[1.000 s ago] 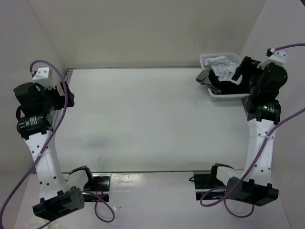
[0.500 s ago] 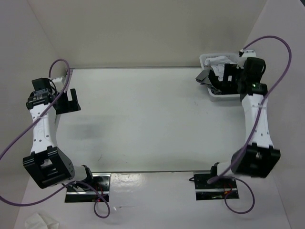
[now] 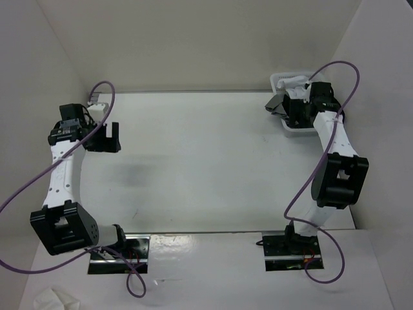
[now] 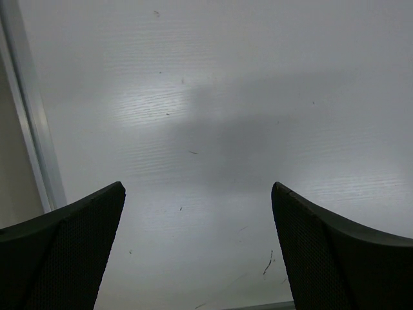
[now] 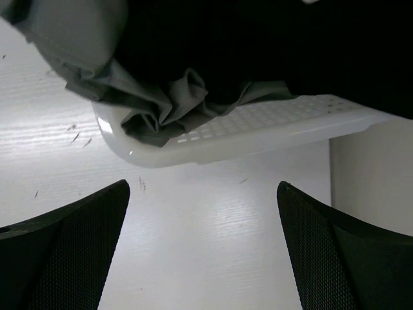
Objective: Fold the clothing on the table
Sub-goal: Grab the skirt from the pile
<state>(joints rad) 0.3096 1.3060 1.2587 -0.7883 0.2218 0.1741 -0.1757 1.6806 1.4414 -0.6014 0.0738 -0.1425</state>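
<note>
Where a white perforated plastic basket (image 5: 258,129) sits at the far right of the large flat white table (image 3: 206,168), the plain black soft fabric clothing (image 5: 271,39) lies heaped inside it. It is crumpled and unprinted, its folds lost in shadow. A rumpled grey garment (image 5: 161,106) spills over the basket's rim beside it, and a white garment (image 3: 295,86) lies toward the far side. The right gripper (image 5: 203,187) hovers just near of the basket, fingers spread wide and grasping nothing. The left gripper (image 4: 197,187) hangs over bare table at the far left, fingers likewise released.
</note>
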